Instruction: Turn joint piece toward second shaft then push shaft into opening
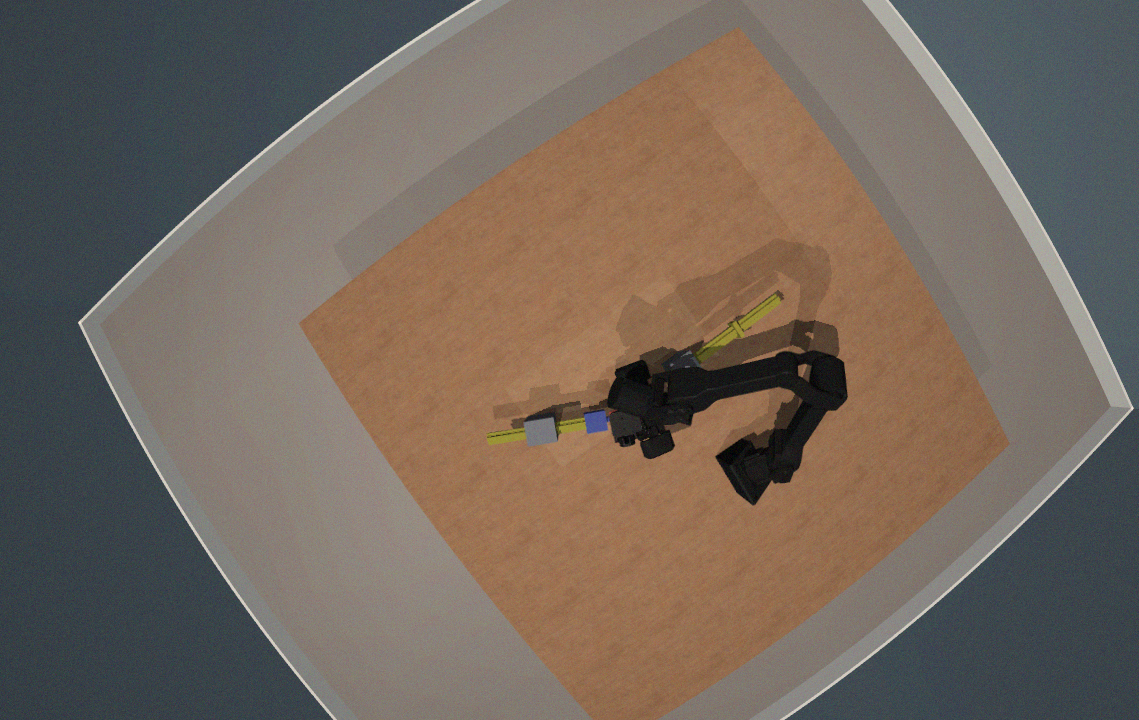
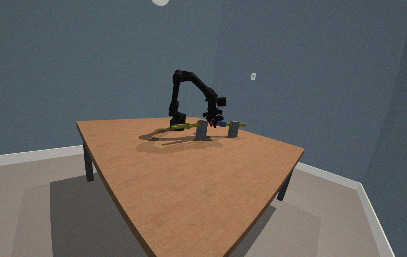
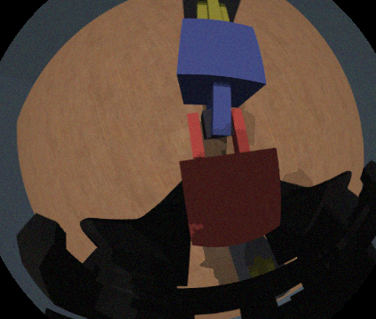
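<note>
Top view: yellow ribbed shaft [image 1: 506,437] [image 2: 242,125] [image 3: 213,11] passes through grey block [image 1: 541,430] [image 2: 233,129], blue square end piece [image 1: 596,420] [image 2: 222,123] [image 3: 221,50] beside black gripper [image 1: 626,425] [image 2: 213,125] [image 3: 215,177]. Second yellow shaft, collared [image 1: 761,308] [image 2: 180,126] [image 3: 263,266], lies at angle. Exterior view: this shaft sits in second grey block [image 1: 682,360] [image 2: 201,131] [image 3: 241,259]. Wrist view: jaws are closed on red square joint piece [image 2: 212,122] [image 3: 232,199], whose arms straddle blue tongue [image 3: 222,108].

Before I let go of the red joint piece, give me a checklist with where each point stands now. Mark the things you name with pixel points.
1. Gripper [image 1: 627,428] [image 2: 213,125] [image 3: 215,177] shut on the red joint piece [image 3: 232,199]: ok.
2. Joint piece joined to the blue piece [image 1: 595,420] [image 2: 222,123] [image 3: 221,50]: ok.
3. Both grey blocks [image 2: 201,130] [image 2: 233,129] upright: ok.
4. Opening straight along the second shaft [image 1: 739,327] [image 2: 180,126]: cannot tell; the gripper hides it from above.
5. Second shaft in the opening: not ok, still to do.
</note>
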{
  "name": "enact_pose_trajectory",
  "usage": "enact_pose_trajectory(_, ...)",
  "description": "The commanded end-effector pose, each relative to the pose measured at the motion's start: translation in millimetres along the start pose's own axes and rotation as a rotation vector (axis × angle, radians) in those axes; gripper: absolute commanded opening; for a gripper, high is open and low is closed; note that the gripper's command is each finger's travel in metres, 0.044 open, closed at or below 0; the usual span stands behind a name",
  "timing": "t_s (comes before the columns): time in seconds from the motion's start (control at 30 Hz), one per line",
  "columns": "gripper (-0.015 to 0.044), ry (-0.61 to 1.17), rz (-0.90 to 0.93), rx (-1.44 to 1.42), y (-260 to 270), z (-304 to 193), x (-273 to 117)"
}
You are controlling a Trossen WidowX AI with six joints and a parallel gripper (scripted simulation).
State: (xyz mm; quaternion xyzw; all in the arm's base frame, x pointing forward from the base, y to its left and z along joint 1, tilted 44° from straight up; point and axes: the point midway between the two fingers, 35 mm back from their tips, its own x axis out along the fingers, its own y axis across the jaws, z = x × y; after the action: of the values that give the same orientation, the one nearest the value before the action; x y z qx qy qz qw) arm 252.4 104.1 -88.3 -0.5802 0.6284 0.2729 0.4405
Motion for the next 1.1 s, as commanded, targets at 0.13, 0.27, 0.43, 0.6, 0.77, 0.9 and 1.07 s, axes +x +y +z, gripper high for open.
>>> enact_pose_trajectory(0.13, 0.0, -0.002, 0.001, -0.002, -0.2, -0.1, 0.1)
enact_pose_trajectory(0.27, 0.0, -0.002, 0.001, -0.002, -0.2, -0.1, 0.1)
enact_pose_trajectory(0.43, 0.0, -0.002, 0.001, -0.002, -0.2, -0.1, 0.1)
enact_pose_trajectory(0.6, 0.0, -0.002, 0.001, -0.002, -0.2, -0.1, 0.1)
enact_pose_trajectory(0.77, 0.0, 0.0, 0.0, 0.0, 0.0, 0.0, 0.0)
enact_pose_trajectory(0.9, 0.0, 0.0, 0.0, 0.0, 0.0, 0.0, 0.0)
enact_pose_trajectory(1.07, 0.0026, 0.0, 0.0, 0.0, 0.0, 0.0, 0.0)
